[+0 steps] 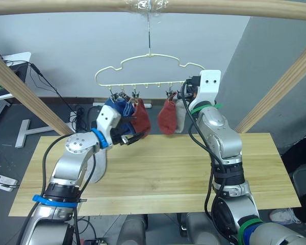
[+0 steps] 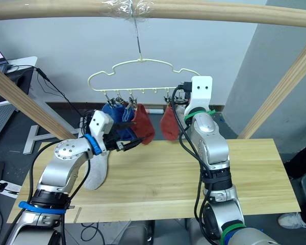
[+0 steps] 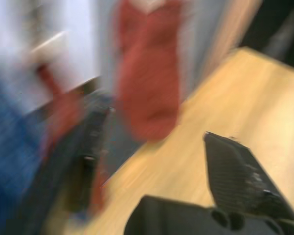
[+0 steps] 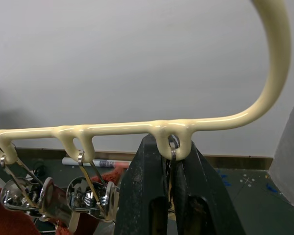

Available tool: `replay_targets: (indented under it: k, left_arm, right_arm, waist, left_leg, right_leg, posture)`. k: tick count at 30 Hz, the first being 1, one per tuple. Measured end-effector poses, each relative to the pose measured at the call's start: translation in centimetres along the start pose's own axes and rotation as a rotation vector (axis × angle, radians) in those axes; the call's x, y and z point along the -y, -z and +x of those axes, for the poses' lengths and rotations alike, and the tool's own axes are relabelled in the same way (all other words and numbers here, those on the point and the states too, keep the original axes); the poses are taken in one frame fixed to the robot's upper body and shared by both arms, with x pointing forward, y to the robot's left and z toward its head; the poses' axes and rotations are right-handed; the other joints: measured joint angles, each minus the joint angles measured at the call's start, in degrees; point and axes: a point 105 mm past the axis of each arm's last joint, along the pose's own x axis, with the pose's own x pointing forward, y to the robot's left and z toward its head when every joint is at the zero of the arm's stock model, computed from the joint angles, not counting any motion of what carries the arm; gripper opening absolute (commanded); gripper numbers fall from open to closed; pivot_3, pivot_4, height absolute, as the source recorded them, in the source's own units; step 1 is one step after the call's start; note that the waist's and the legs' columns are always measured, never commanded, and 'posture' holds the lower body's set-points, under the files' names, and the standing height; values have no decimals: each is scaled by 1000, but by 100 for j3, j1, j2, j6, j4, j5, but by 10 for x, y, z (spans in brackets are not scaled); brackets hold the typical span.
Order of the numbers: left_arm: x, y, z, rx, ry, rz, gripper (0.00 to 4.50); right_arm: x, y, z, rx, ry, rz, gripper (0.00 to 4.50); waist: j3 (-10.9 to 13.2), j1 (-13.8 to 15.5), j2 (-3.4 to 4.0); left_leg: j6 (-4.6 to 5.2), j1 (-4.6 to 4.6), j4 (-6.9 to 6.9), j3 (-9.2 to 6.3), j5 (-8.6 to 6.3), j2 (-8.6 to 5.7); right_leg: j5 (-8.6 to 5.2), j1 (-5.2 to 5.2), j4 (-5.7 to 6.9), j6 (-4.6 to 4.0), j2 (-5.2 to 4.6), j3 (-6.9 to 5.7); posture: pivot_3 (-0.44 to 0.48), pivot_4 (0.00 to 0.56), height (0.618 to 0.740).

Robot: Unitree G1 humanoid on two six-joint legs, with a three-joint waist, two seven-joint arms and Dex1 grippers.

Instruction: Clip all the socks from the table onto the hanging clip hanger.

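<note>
The right gripper (image 4: pixel 169 196) pinches the end clip (image 4: pixel 172 161) of the clip hanger (image 1: pixel 149 55), likely squeezing it around the light grey sock (image 1: pixel 180 115). Below the hanger, the left gripper (image 1: pixel 134 138) hangs spread and empty; another grey sock (image 2: pixel 96 171) lies on the table (image 1: pixel 168 168).

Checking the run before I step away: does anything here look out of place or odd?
One light grey sock lies at the left edge of the table, beneath the left arm, not yet on the clip hanger. Blue socks and rust red socks hang bunched but clipped. Nothing looks spilled or damaged.
</note>
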Motion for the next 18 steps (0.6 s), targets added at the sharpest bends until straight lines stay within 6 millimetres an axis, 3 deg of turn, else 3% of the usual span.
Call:
replay_targets:
  k: [3, 6, 11, 18]
  left_arm:
    - [-24, 40, -13, -125, -103, -100, 4484]
    - [-42, 67, -20, -196, -188, -222, 4484]
    - [-64, 77, -22, -214, -303, -341, 4484]
    - [-64, 108, -31, -336, -393, -377, 4484]
  right_arm:
    - [0, -1, 0, 1, -5, -3, 0]
    - [2, 0, 0, -2, -5, -7, 0]
    - [1, 0, 0, -8, -11, -2, 0]
    - [-1, 1, 0, -15, -21, -1, 0]
  waist:
    - [0, -6, 0]
    - [0, 1, 0]
    - [0, 13, 0]
    - [0, -30, 0]
  left_leg:
    - [0, 0, -1, 3, 0, -2]
    - [0, -7, 0, 3, 0, -3]
    - [0, -10, 1, 2, 0, -4]
    - [0, -9, 0, -2, 0, 1]
  right_leg:
    - [0, -2, 1, 0, 2, -2]
    - [0, -5, -1, 0, 1, -7]
    - [0, -7, -2, 1, -2, -5]
    - [0, -10, 1, 0, -4, -4]
  posture:
    - [-41, 263, 720]
    - [-44, 266, 720]
    - [-54, 271, 720]
    - [-58, 277, 720]
